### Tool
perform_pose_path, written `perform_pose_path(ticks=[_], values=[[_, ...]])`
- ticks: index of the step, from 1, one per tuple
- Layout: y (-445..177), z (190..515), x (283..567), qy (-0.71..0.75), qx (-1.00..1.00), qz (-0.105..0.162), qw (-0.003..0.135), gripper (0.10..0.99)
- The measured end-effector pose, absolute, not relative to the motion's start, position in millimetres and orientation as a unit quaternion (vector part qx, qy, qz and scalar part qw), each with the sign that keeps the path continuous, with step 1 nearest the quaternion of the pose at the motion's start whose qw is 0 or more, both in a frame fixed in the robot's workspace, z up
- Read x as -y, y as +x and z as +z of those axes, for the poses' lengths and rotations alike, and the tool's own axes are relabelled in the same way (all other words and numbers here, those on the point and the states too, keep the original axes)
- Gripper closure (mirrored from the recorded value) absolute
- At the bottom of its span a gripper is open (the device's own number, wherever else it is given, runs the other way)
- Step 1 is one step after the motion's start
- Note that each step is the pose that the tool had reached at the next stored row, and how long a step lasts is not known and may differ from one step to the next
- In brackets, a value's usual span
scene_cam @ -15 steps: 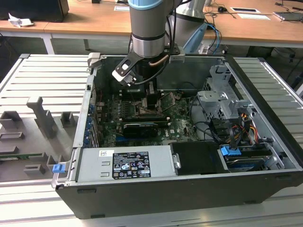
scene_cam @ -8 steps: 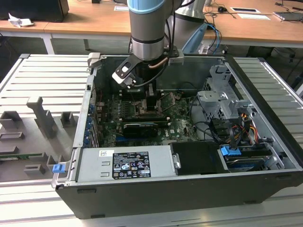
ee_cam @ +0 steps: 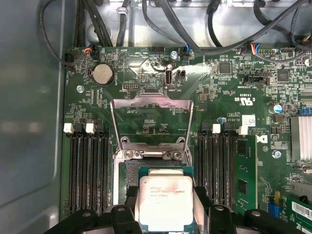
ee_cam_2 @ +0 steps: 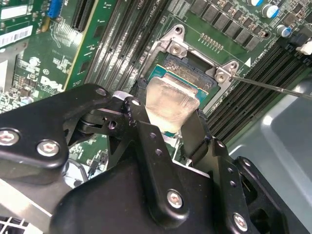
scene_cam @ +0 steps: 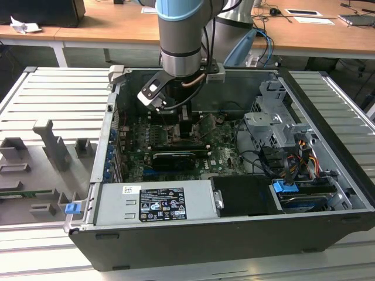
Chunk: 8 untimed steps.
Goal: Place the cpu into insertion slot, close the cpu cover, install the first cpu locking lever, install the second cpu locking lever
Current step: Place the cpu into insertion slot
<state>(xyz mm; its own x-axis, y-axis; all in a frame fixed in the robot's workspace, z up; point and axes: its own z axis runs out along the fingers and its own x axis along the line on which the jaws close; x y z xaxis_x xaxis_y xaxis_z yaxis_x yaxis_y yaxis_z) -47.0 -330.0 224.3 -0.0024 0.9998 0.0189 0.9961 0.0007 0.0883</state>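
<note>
The robot arm reaches down into an open computer case [scene_cam: 351, 193] that lies on a grey surface [scene_cam: 53, 93]. In the exterior view, the tool [scene_cam: 185, 126] is over the green board [scene_cam: 220, 153]. A long black card [scene_cam: 173, 159] is at about 6 o'clock from it, and the grey drive cage [scene_cam: 275, 117] is at about 3 o'clock.

The tool [ee_cam: 165, 204] is clamped on the cpu [ee_cam: 165, 202]. One black finger [ee_cam_2: 146, 131] presses on one side of the chip and the other finger [ee_cam_2: 197, 129] presses on the other side. It holds the chip by its edges, so the shiny top and the underside are not touched. This grip also keeps the chip flat.

In both wrist views, the cpu [ee_cam_2: 170, 100] is right at the insertion slot [ee_cam_2: 192, 68]. It covers part of the slot, and a dark strip of the slot [ee_cam: 132, 168] shows past the chip's edge. I cannot tell if the chip is lying in the slot or just above it.

The cpu cover [ee_cam: 151, 105] is flipped up and away from the slot. That leaves the slot open so the chip can go in. The cover is not closed yet.

A thin metal lever [ee_cam_2: 273, 86] sticks out from a corner of the slot. It looks swung out to the side and not locked, which I think is why the cover can stand open.
</note>
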Motion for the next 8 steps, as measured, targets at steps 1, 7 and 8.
perform_pose_path(ticks=[1,7,8], values=[[-48.0,222.9,329.1,0.706,-0.707,0.038,0.025,0.557],[-49.3,215.3,324.9,0.708,-0.705,0.038,0.025,0.557],[-49.3,214.6,324.3,0.709,-0.704,0.038,0.025,0.557]])
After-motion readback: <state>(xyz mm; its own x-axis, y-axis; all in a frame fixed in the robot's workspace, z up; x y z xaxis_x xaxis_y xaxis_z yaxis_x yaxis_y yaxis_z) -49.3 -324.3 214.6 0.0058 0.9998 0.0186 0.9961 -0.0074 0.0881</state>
